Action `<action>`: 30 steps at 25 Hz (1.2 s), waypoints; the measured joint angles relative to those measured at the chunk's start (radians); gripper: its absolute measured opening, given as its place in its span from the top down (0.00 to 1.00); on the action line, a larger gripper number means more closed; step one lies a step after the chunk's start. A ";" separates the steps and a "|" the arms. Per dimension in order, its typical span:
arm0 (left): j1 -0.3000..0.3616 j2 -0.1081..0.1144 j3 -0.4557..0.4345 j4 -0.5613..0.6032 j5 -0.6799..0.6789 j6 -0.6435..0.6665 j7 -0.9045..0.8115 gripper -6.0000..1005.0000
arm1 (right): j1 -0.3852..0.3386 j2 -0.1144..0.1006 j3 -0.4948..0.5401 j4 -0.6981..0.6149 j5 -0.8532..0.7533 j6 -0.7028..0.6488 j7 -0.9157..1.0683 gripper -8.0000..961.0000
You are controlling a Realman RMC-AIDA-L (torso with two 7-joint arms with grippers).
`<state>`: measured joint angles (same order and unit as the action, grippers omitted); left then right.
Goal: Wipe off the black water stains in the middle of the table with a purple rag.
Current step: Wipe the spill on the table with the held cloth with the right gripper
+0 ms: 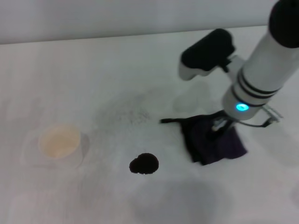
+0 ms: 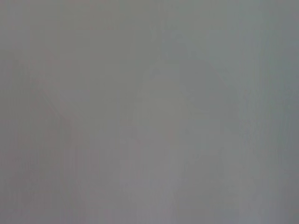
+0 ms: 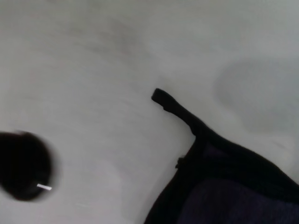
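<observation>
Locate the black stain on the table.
In the head view the black water stain sits near the table's front middle, between the cup and the purple rag.

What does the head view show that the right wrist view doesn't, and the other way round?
Only the head view shows the translucent plastic cup at the table's left, the right arm, and the right gripper down on the dark purple folded rag. Only the right wrist view shows a small white glint on the glossy black liquid blot and the rag's cord-like tail up close. Both show the blot, the rag and the white tabletop, with blot and rag apart. Neither shows the left gripper.
</observation>
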<state>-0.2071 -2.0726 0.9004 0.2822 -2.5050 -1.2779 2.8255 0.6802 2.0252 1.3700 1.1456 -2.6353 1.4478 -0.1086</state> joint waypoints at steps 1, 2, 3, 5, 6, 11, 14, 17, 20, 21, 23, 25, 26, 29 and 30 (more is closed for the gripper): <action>0.000 0.000 0.000 0.000 0.000 -0.001 0.000 0.13 | 0.009 0.001 -0.022 0.000 0.027 -0.011 0.000 0.95; 0.000 0.000 0.000 0.000 0.000 -0.001 0.000 0.13 | 0.020 0.001 -0.046 0.000 0.055 -0.025 0.001 0.95; 0.000 -0.001 0.000 -0.001 0.001 -0.003 0.000 0.13 | 0.034 0.002 -0.073 0.000 0.084 -0.037 0.002 0.95; 0.000 -0.001 0.000 -0.001 0.005 -0.003 0.000 0.13 | 0.055 0.003 -0.109 0.000 0.125 -0.058 0.003 0.95; 0.000 -0.001 0.000 -0.001 0.007 -0.004 0.000 0.13 | 0.067 0.003 -0.129 0.000 0.146 -0.069 0.004 0.95; -0.002 0.000 0.000 -0.002 0.022 -0.005 0.000 0.13 | 0.142 0.003 -0.233 -0.008 0.274 -0.137 0.005 0.95; -0.005 0.000 0.000 -0.002 0.026 -0.005 0.000 0.13 | 0.180 0.003 -0.290 -0.014 0.333 -0.170 0.005 0.95; -0.006 0.000 0.000 -0.002 0.026 -0.005 0.000 0.13 | 0.221 0.003 -0.348 -0.028 0.393 -0.207 0.006 0.95; -0.006 0.000 0.000 -0.002 0.026 -0.007 0.000 0.13 | 0.264 0.003 -0.407 -0.057 0.467 -0.243 0.001 0.95; -0.006 -0.001 0.000 -0.002 0.027 -0.007 0.000 0.13 | 0.278 0.003 -0.425 -0.067 0.490 -0.254 -0.002 0.95; -0.006 -0.001 0.000 -0.002 0.031 -0.007 0.000 0.13 | 0.296 0.003 -0.451 -0.082 0.521 -0.269 -0.006 0.95; -0.006 -0.001 0.001 -0.002 0.039 -0.007 0.000 0.13 | 0.306 0.003 -0.465 -0.091 0.539 -0.281 -0.008 0.95; -0.006 -0.001 0.001 -0.002 0.041 -0.007 0.000 0.13 | 0.307 0.003 -0.468 -0.093 0.546 -0.283 -0.011 0.95; -0.005 -0.001 0.001 -0.002 0.044 -0.008 0.000 0.13 | 0.307 0.003 -0.468 -0.096 0.565 -0.287 -0.027 0.95; -0.004 -0.001 0.002 -0.002 0.044 -0.008 0.000 0.13 | 0.308 0.003 -0.467 -0.099 0.567 -0.287 -0.029 0.95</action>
<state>-0.2115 -2.0740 0.9020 0.2806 -2.4611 -1.2856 2.8256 0.9883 2.0279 0.9026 1.0469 -2.0681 1.1610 -0.1377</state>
